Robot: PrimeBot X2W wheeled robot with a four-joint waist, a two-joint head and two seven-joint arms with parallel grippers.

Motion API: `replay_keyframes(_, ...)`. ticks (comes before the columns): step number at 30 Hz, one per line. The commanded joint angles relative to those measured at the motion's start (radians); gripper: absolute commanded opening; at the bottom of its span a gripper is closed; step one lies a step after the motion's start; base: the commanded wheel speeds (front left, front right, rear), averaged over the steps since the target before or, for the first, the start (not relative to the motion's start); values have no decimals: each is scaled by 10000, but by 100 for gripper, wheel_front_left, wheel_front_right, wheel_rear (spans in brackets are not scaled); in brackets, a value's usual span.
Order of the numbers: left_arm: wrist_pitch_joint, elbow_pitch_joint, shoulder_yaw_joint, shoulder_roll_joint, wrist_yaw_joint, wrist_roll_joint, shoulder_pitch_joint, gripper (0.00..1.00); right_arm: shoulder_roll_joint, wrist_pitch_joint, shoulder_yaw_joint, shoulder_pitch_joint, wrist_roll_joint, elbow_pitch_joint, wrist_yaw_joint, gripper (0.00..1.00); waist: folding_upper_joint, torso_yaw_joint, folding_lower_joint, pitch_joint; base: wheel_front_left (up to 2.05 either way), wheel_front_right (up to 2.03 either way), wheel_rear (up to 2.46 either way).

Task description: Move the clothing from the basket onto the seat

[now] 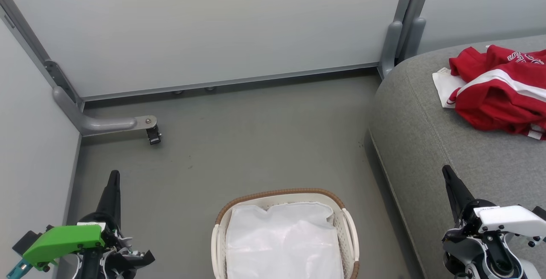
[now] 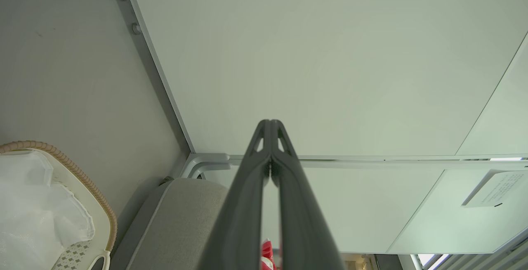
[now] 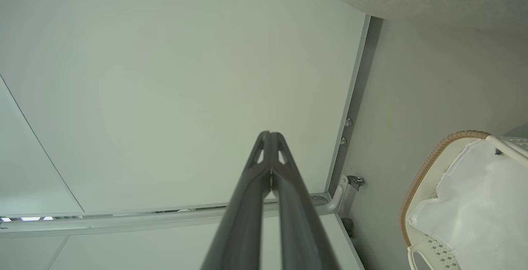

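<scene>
While the clothing (image 1: 499,95) lies on the seat (image 1: 426,142) at upper right, the basket (image 1: 277,193) sits bottom centre; left pincer (image 1: 114,175) and right pincer (image 1: 447,170) are closed, empty.

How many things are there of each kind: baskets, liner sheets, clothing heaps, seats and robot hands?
Basket: 1
White liner sheet: 1
Red clothing heap: 1
Grey seat: 1
Hands: 2 (left hand, right hand)
Total: 6
</scene>
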Motion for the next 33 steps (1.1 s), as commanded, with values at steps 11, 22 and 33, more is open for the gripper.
replay_keyframes(11, 45, -16, 32, 27, -63, 1, -104, 0, -59, 11, -17, -21, 35, -39, -3, 0, 0, 0, 0, 0, 0, 0, 0)
replay_keyframes(22, 47, -16, 33, 24, -64, 4, -104, 0, -59, 11, -17, -21, 35, -40, -3, 0, 0, 0, 0, 0, 0, 0, 0)
replay_keyframes(33, 43, -17, 36, 23, -64, 6, -104, 0, -59, 10, -17, -21, 35, -40, -3, 0, 0, 0, 0, 0, 0, 0, 0)
